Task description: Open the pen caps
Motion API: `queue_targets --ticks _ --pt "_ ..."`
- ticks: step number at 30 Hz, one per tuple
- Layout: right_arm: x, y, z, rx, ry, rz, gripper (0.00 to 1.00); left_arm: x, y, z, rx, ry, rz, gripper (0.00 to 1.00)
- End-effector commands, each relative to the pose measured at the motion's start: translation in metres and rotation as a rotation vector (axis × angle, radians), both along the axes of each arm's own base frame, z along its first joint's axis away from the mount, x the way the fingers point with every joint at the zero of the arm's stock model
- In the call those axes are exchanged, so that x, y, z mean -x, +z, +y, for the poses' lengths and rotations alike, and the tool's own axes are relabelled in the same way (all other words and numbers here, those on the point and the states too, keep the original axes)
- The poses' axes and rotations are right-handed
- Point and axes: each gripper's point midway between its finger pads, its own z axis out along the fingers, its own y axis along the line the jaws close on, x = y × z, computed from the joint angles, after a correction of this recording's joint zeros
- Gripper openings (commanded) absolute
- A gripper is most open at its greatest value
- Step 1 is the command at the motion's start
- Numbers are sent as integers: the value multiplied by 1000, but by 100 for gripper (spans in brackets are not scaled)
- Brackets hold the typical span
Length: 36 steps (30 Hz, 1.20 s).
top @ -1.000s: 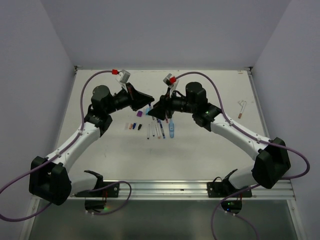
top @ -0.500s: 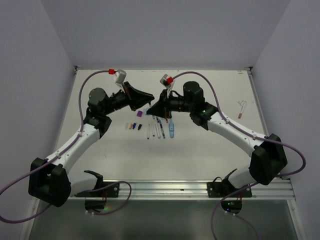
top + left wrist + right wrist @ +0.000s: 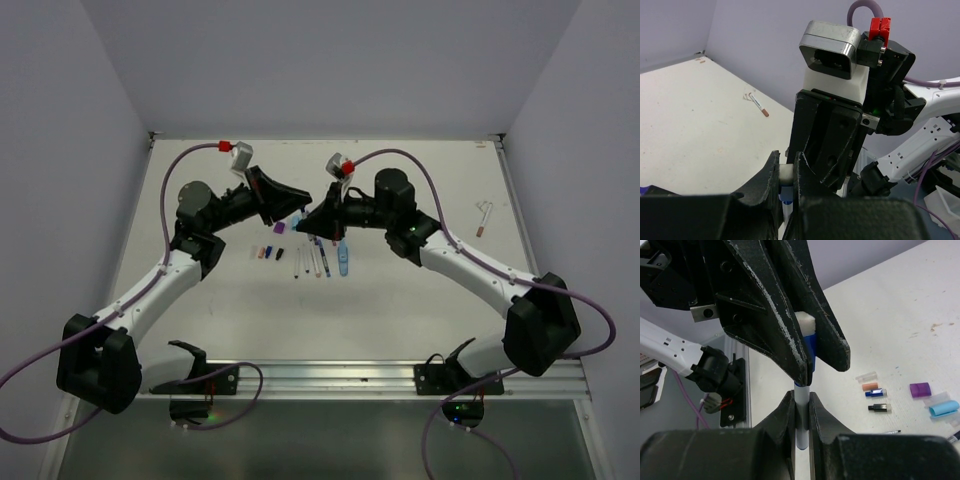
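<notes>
While both arms reached in from the near edge of the pale tabletop (image 3: 400, 320), I saw from my remote station a row of thin pens (image 3: 320, 262) lying side by side near the table's middle. Just left of that row sat the loose stubby plastic caps (image 3: 873, 393), orange, blue and black ones close together, with a purple cap (image 3: 920, 389) and a light-blue cap (image 3: 944, 408) a little apart from them.

Above and just behind the row, the two grippers met tip to tip in the air. The right gripper (image 3: 801, 402) was clenched on the barrel of a slim white-barrelled pen (image 3: 801, 437), both of its fingers pressed against it and the pen standing straight up in my right wrist camera. The left gripper (image 3: 786, 167) was clamped on that pen's other end, pinching the blue plastic cap (image 3: 810, 352) and its white tip between scuffed black fingers (image 3: 775, 335). The barrel met the cap's lower edge, the cap seated on the pen.

Farther off, near the table's right edge, a stray white pen with a reddish tip (image 3: 482, 217) lay alone, well apart from the rest. Pale lilac walls (image 3: 330, 60) closed the scene behind.
</notes>
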Motion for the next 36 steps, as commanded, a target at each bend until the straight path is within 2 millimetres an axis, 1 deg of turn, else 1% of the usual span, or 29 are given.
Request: queue_targets --ticks 1,3,4,6,7,9,10,11,13,14,15,16,17,18,19,21,22,23,24,27,28,29,30,31,32,33,34,35,36 --pt "48 -76 -16 152 123 237 0 5 119 31 215 160 -395 0" --pt "53 -86 -18 166 128 258 0 5 130 35 238 180 -430 0" --pt "58 -97 -20 181 133 278 0 6 136 36 247 187 -445 0" --pt "64 -106 -22 197 146 297 0 6 145 40 265 203 -471 0" --pt "68 -114 -24 213 148 310 0 7 148 41 273 210 -478 0" --pt "72 -122 -25 223 152 322 0 7 153 45 293 230 -490 0" --pt "74 -130 -27 241 144 336 0 6 156 48 302 242 -494 0" --pt "75 -132 -27 243 144 341 0 7 157 49 309 248 -494 0" --pt "76 -140 -26 259 127 357 0 5 157 52 326 271 -484 0" --pt "73 -141 -26 260 101 360 0 3 155 53 326 282 -475 0" --pt "70 -138 -24 243 83 344 0 -3 154 57 333 319 -462 0" --pt "67 -135 -24 236 45 352 0 -7 148 60 317 349 -428 0" --pt "59 -132 -23 227 -3 331 0 -10 145 63 299 384 -434 0" --pt "54 -130 -23 223 -38 326 0 -11 148 71 310 441 -428 0" --pt "51 -123 -22 208 -67 324 0 -16 137 70 284 463 -389 0" --pt "40 -119 -20 198 -142 296 0 -18 134 76 265 550 -381 0" --pt "37 -116 -21 189 -166 292 0 -22 126 76 230 580 -367 0" --pt "30 -117 -22 199 -214 281 0 -26 123 82 231 630 -350 0" --pt "27 -114 -22 193 -233 278 0 -25 116 80 214 639 -329 0" --pt "22 -115 -20 187 -263 280 0 -28 112 82 189 686 -318 0" --pt "21 -117 -21 196 -270 281 0 -33 103 84 155 709 -291 0" --pt "22 -123 -23 219 -276 298 0 -35 101 85 141 721 -284 0" --pt "16 -125 -27 231 -314 295 0 -42 92 83 86 726 -249 0" --pt "13 -125 -31 244 -337 292 0 -50 88 87 44 763 -230 0" --pt "7 -131 -40 279 -380 310 0 -60 77 85 5 772 -195 0" --pt "-2 -127 -44 289 -406 298 0 -64 78 83 -14 770 -182 0" --pt "-9 -127 -49 304 -433 297 0 -70 58 82 -79 768 -120 0" --pt "-18 -133 -64 337 -482 321 0 -81 48 81 -116 771 -77 0" --pt "-29 -128 -67 339 -512 319 0 -86 26 80 -178 761 -12 0"
